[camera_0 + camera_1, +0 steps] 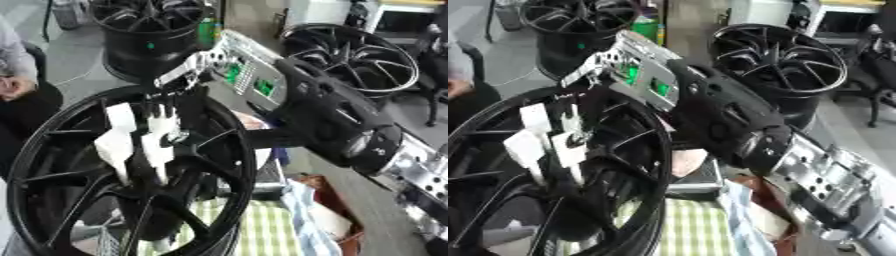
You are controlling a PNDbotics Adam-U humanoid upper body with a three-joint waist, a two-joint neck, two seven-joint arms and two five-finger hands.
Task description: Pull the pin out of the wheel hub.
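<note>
I'm seeing the right arm (332,115) reaching in from the upper right to the black wheel hub (131,170) standing at lower left. The right hand (144,145), silver-fingered, is sitting at the hub's centre; I can't tell open or closed. The pin is hiding behind the fingers. The right eye view is showing more of the silver forearm (833,185) beside the hub. No left hand showing.

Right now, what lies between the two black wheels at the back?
In both views, the right arm's silver wrist section with green patches crosses between left wheel and right wheel.
</note>
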